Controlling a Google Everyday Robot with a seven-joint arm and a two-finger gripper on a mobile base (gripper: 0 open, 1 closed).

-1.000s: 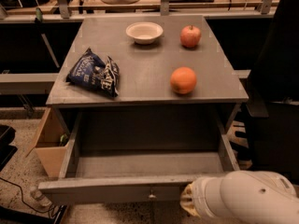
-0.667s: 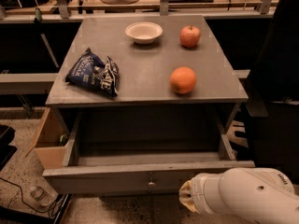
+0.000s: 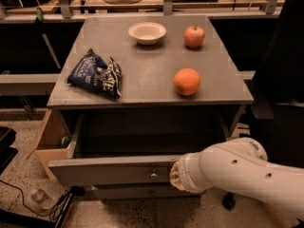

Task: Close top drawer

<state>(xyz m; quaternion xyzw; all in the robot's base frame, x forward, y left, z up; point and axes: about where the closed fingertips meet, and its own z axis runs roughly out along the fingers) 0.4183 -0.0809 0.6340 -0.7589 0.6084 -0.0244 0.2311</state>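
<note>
The top drawer (image 3: 109,171) has slid inward over the last second: its flat grey front now sits noticeably closer to the front edge of the table (image 3: 147,75) than it did a moment ago, and the strip of dark drawer interior showing below that edge has grown shallower. It is not shut yet. The front stands proud of the table, with the side rails still exposed on both ends. The white arm (image 3: 237,170) has travelled with it, coming in from the table's right side below its top, and the tool (image 3: 175,175) lies against the drawer front just right of the small round knob (image 3: 153,175). The arm's own end hides the tool's fingers, so I cannot tell whether it is wide or narrow. Nothing on the table has stirred: the bowl (image 3: 147,32), the apple (image 3: 194,36), the orange (image 3: 186,81) and the chip bag (image 3: 96,74) lie where they were. My reading is that the push is working and is roughly partway through. A continued straight press toward the table should seat the front flush.
</note>
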